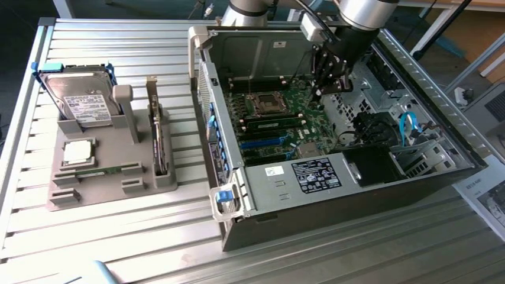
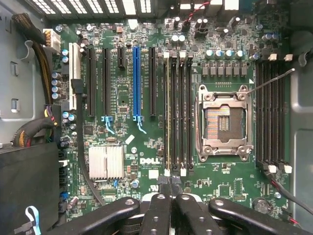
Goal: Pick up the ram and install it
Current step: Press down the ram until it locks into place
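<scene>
Gripper (image 2: 171,188) hangs inside the open computer case (image 1: 442,177) above the motherboard (image 2: 146,142), jaws closed together, holding nothing visible. Ram (image 1: 99,171) lies on the grey tray (image 1: 94,192), at 9 o'clock from the case in the exterior view.

Shut pincer (image 2: 171,188) hovers over a green motherboard (image 2: 146,142), near its black memory slots (image 2: 178,107)

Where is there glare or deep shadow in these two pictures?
In the exterior view, window light glares on the slatted table, while the case interior near the gripper is dim. In the wrist view, the motherboard is evenly lit; the heatsink shines bright.
</scene>
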Controlling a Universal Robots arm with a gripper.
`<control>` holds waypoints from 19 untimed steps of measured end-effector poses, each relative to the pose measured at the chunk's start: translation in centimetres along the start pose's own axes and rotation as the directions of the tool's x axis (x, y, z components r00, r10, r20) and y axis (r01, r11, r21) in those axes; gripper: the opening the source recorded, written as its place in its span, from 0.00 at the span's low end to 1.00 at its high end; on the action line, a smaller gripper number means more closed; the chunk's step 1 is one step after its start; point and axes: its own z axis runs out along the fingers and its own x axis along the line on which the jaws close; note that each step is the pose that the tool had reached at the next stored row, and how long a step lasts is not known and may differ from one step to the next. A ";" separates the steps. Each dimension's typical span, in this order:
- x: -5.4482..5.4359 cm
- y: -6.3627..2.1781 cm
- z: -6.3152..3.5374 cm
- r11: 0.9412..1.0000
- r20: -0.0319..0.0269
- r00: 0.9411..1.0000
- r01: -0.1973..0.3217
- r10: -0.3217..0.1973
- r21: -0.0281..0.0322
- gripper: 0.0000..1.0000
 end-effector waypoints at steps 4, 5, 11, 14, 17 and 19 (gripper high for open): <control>0.0 -0.02 0.75 1.000 -0.006 1.000 0.000 0.000 0.000 0.10; 0.0 -0.03 0.91 1.000 -0.008 1.000 0.000 0.000 0.000 0.10; 0.0 -0.06 2.22 1.000 -0.018 1.000 0.000 0.000 0.000 0.10; 0.0 -0.08 2.74 1.000 -0.022 1.000 -0.001 0.001 0.001 0.10; 0.0 -0.09 3.27 1.000 -0.026 1.000 -0.001 0.001 0.001 0.10; 0.0 -0.10 3.58 1.000 -0.028 1.000 -0.001 0.001 0.001 0.10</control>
